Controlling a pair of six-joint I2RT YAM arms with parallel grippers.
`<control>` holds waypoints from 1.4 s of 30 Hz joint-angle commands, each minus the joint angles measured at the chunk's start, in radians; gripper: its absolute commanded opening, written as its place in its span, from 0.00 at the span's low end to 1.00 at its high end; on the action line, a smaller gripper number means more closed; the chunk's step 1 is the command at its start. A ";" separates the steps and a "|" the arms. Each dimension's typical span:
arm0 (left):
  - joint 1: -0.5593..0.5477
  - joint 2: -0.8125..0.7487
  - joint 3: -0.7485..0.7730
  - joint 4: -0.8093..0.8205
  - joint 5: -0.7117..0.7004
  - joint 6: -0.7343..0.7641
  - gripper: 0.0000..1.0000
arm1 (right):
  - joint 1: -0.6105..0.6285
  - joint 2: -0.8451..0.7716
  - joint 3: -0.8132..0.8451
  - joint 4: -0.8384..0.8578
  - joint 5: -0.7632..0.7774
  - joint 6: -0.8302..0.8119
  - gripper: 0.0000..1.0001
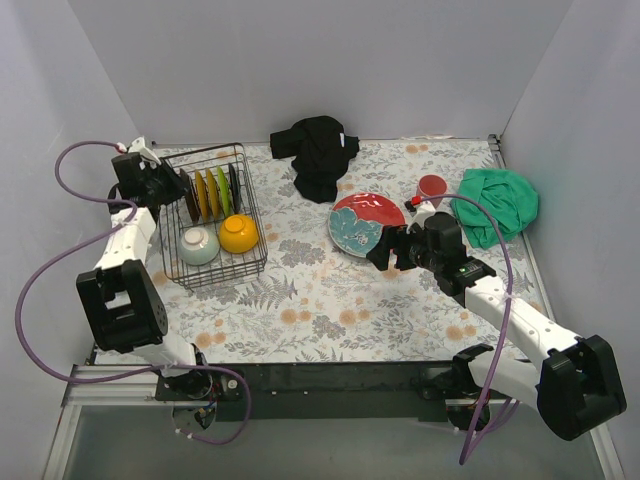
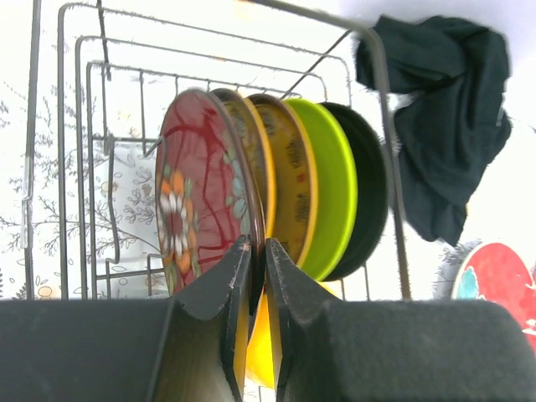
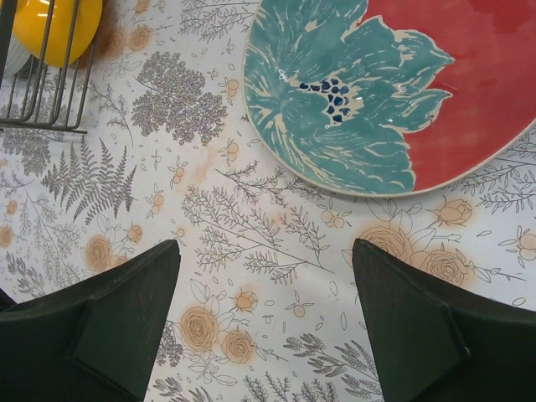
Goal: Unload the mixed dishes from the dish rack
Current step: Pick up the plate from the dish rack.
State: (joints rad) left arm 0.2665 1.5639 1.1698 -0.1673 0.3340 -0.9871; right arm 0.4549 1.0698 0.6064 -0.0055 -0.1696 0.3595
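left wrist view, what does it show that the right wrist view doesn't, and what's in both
Only left wrist: the left gripper shut on the rim of the red patterned plate, the other upright plates, the black cloth. Only right wrist: the open right gripper over bare tablecloth. Both: the dish rack wire and the flat red-and-teal plate.

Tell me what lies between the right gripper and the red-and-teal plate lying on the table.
Only bare floral table cover; the right wrist view shows the open right gripper apart from the red-and-teal plate, nothing between.
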 commanded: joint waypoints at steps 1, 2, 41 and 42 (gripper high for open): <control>0.007 -0.123 0.010 0.031 0.034 0.013 0.00 | 0.005 0.002 0.007 0.036 -0.019 -0.005 0.91; 0.007 -0.133 0.010 0.029 0.033 0.011 0.00 | 0.005 0.002 0.010 0.036 -0.019 -0.005 0.91; -0.989 -0.482 -0.125 -0.123 -0.400 0.472 0.00 | 0.005 -0.087 0.151 -0.083 -0.042 0.151 0.89; -1.050 -0.475 -0.139 -0.121 -0.427 0.485 0.00 | 0.005 -0.090 0.156 -0.086 -0.044 0.157 0.89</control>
State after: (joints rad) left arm -0.6518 1.1202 1.0546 -0.3283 0.0250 -0.6102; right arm 0.4549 1.0080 0.6975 -0.0792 -0.1978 0.4694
